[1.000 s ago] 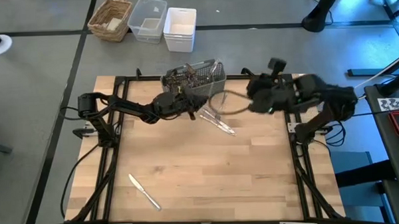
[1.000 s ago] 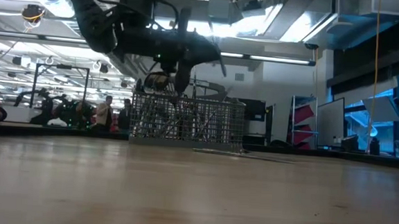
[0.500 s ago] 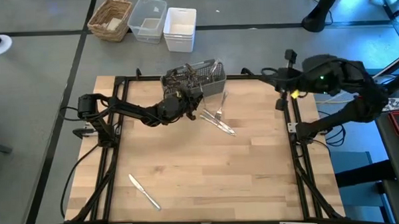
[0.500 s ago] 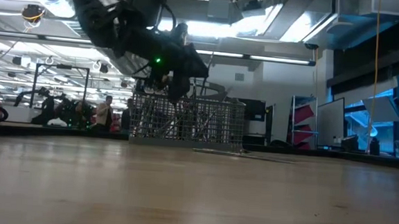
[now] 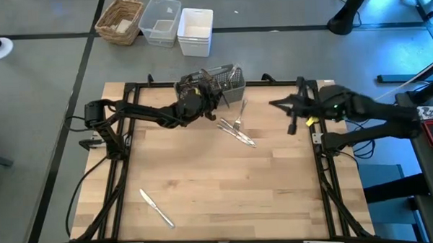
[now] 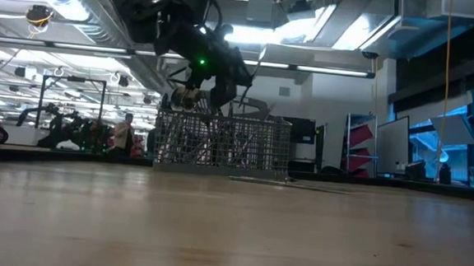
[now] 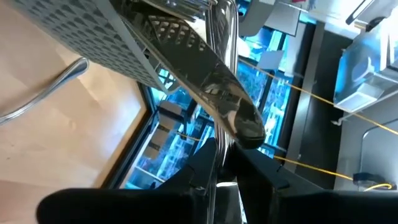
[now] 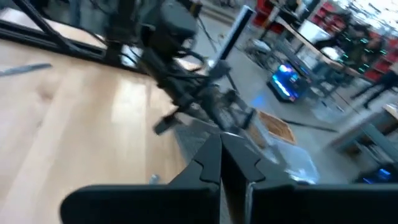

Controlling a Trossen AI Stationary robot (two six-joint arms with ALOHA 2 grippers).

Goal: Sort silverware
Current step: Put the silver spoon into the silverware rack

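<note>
High view: left claw (image 5: 198, 97) is clamped on a spoon (image 7: 211, 87) right over the mesh caddy (image 5: 226, 83), handle pointing away from the caddy, while right claw (image 5: 292, 123), shut empty, hangs well apart.

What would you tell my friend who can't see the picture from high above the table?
The left gripper holds a shiny utensil at the grey mesh metal caddy by the wooden table's far edge. The right gripper, shut, hangs at the right edge.
</note>
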